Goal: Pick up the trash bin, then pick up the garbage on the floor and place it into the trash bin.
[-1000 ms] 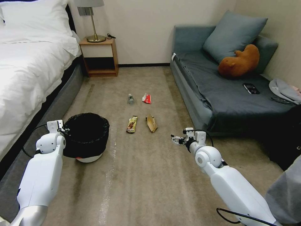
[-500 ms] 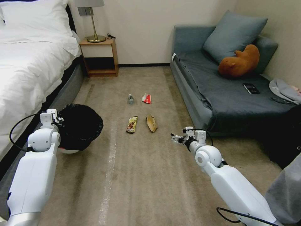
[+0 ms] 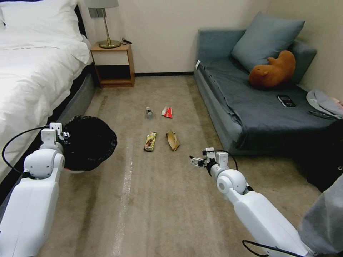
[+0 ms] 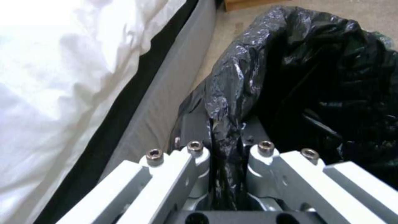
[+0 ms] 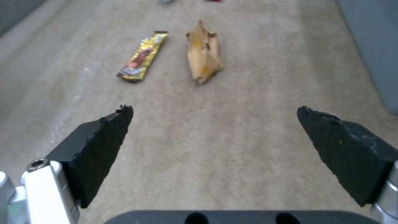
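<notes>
The trash bin point(image 3: 89, 142), white with a wrinkly black liner point(image 4: 315, 81), hangs tilted just above the carpet beside the bed. My left gripper point(image 3: 64, 136) is shut on its left rim, and the liner is pinched between the fingers point(image 4: 226, 130). On the carpet ahead lies the garbage: a clear bottle point(image 3: 149, 112), a red-and-white packet point(image 3: 167, 112), a gold-brown wrapper point(image 3: 150, 141) point(image 5: 143, 56) and a tan paper scrap point(image 3: 173, 140) point(image 5: 203, 53). My right gripper point(image 3: 194, 161) point(image 5: 213, 112) hovers open over bare carpet, short of the scrap and holding nothing.
The bed point(image 3: 32, 78) runs along the left and a grey sofa point(image 3: 246, 107) along the right. On the sofa are a black phone point(image 3: 286, 100) and a brown plush toy point(image 3: 273, 69). A nightstand point(image 3: 113, 64) stands at the back wall. Open carpet lies between.
My left arm has lifted the bin off the floor and drawn it left toward the bed. My right gripper has shifted slightly left and nearer.
</notes>
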Robot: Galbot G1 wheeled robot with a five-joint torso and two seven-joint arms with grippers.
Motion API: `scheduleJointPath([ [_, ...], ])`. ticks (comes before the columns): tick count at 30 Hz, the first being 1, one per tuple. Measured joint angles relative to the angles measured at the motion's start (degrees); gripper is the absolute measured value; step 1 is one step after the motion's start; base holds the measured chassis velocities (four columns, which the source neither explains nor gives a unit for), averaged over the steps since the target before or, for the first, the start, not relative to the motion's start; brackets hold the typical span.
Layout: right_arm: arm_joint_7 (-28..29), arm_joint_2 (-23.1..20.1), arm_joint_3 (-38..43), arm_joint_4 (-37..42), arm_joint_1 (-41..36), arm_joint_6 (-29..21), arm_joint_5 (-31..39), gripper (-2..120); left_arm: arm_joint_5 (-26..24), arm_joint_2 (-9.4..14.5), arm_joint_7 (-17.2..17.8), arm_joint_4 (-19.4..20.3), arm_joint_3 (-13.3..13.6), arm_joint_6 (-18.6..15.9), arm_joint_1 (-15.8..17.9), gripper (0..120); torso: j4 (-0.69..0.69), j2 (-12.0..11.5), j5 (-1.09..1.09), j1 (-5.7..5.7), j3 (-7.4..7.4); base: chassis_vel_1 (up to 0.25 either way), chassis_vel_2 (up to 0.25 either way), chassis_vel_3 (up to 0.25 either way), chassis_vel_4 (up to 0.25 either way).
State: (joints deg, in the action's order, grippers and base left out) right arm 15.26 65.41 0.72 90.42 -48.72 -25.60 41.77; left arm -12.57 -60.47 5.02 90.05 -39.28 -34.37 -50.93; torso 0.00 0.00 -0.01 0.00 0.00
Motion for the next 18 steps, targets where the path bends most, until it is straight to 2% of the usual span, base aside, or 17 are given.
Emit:
scheduleJointPath([
  [5, -1.3, 0.7, -0.9, -0.2, -0.2, 0.9, -0.5, 100, -1.0, 0.3, -0.4, 0.6, -1.4, 0.0, -1.7, 7, 0.0, 0.0, 0.0, 0.0, 0.0, 0.0, 0.0, 0.0, 0.0],
  [18, -3.6, 1.4, -2.8, -1.5, 0.4, 2.4, -3.6, 100, -2.3, -0.1, -0.6, 2.1, -1.9, 0.2, -4.7, 7, 0.0, 0.0, 0.0, 0.0, 0.0, 0.0, 0.0, 0.0, 0.0],
])
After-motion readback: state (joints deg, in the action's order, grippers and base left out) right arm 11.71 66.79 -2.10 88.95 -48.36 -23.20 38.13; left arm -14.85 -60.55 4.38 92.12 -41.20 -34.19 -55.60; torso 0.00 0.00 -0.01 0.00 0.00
